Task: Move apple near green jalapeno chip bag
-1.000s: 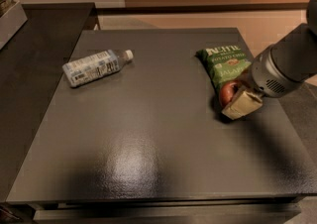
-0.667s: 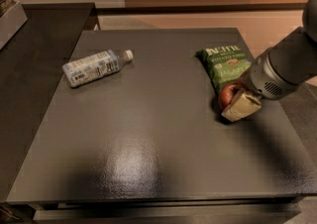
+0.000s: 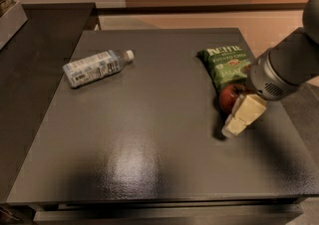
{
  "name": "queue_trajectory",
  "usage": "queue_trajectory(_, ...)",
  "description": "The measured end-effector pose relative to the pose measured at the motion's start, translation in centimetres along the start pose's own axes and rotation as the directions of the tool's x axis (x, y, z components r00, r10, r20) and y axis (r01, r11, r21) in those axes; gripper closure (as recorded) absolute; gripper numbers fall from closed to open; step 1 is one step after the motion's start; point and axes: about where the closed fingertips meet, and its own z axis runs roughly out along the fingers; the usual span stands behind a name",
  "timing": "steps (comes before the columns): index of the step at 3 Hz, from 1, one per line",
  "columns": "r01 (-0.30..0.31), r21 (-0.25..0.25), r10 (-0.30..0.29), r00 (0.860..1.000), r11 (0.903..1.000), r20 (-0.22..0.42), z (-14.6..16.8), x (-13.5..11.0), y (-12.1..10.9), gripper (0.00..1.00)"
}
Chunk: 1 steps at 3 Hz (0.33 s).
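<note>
rightward, gripper [image 3: 237,117] touches apple [image 3: 228,97] by chip bag [image 3: 227,64]

Arm [image 3: 286,67] from the right, tool [image 3: 238,118] angled down-left

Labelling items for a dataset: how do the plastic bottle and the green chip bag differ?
The plastic bottle is clear with a white label; the green jalapeno chip bag is dark green with white lettering. The bottle lies alone on the left; the bag lies right, beside the apple and the pincer. Both lie flat.
</note>
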Motion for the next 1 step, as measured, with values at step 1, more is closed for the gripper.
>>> queue_trajectory(1, 0.0, 0.0, 0.0, 1.0, 1.0, 0.0, 0.0, 0.0, 0.0, 0.0)
